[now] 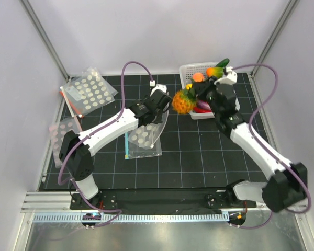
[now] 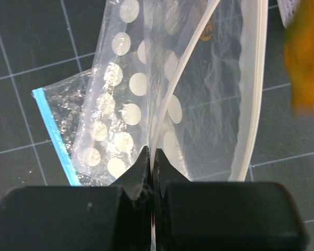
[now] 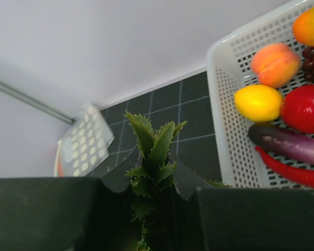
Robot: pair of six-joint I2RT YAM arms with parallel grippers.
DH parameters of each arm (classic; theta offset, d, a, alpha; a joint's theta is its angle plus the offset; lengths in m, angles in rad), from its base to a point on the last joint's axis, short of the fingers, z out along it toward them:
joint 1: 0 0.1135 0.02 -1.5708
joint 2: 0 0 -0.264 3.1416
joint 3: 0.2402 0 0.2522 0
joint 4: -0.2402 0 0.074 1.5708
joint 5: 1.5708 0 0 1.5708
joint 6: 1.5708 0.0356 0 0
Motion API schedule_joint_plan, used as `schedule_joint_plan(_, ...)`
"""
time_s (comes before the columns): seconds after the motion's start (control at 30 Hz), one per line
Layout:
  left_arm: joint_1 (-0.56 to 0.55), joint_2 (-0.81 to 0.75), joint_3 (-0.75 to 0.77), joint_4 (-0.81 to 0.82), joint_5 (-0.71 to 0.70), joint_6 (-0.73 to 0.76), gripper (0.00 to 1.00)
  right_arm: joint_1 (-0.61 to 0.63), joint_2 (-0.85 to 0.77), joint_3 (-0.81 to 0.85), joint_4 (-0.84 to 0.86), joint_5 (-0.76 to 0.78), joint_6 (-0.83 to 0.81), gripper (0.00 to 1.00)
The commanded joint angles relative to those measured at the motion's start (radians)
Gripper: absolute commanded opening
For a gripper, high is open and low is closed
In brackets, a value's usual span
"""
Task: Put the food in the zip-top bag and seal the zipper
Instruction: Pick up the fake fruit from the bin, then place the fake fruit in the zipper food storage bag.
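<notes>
Left gripper [image 2: 150,157]: closed, it pinches one lip of the transparent white-dotted plastic zip-top bag [image 2: 199,104]. I judge this hold keeps the mouth lifted and open toward the right.
Zipper [image 2: 255,78]: thin white press-seal strip along the mouth. Its two sides stand apart, so the bag is not sealed.
Bag position: near the middle of the black gridded surface [image 1: 199,157], lying partly over a plain clear bag [image 2: 55,130] with a blue edge strip.
Right gripper [image 3: 154,180]: closed on the green crown of the glossy orange-yellow toy pineapple [image 1: 182,102]. The body points away from the gripper, probably so that it enters the bag first.
Pineapple position: in the air, just right of the bag mouth, between the bag and the white perforated plastic basket [image 3: 220,104], not yet inside.
Other food: round red fruit [image 3: 305,108], purple eggplant [image 3: 290,144] and red chili pepper [image 3: 293,173] lie in the basket at the far right.
Not for the bag: pink-orange peach [image 3: 275,64] and yellow lemon [image 3: 258,102], in the same basket.
Step, in my judgement: the first item is about to go in, and most of the task remains.
Risk: the thin film is held at one lip only, so the pineapple may push the mouth closed or fold it.
</notes>
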State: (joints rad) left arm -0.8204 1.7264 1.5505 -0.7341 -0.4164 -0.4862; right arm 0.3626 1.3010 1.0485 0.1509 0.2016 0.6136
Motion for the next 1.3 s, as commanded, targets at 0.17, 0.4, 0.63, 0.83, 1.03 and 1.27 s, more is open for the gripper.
schedule_joint_plan(0.17,0.009,-0.005,-0.006,0.059,0.060,0.009,0.00,0.038,-0.431,-0.303,0.016,-0.010,0.020,0.01)
schedule_joint_plan(0.4,0.009,-0.037,-0.027,0.085,0.177,-0.011,0.00,0.038,-0.620,-0.467,0.107,0.001,0.077,0.01)
schedule_joint_plan(0.63,0.009,-0.071,-0.024,0.082,0.124,-0.026,0.00,0.039,-0.713,-0.510,0.159,0.048,0.188,0.01)
schedule_joint_plan(0.83,0.009,-0.005,0.066,0.033,0.125,-0.052,0.00,0.039,-0.735,-0.490,0.095,0.142,0.348,0.01)
schedule_joint_plan(1.03,-0.008,0.067,0.207,-0.014,0.182,-0.100,0.00,0.039,-0.720,-0.421,-0.014,0.215,0.492,0.01)
schedule_joint_plan(1.27,-0.014,0.140,0.350,-0.066,0.231,-0.124,0.00,0.038,-0.739,-0.403,-0.019,0.254,0.568,0.01)
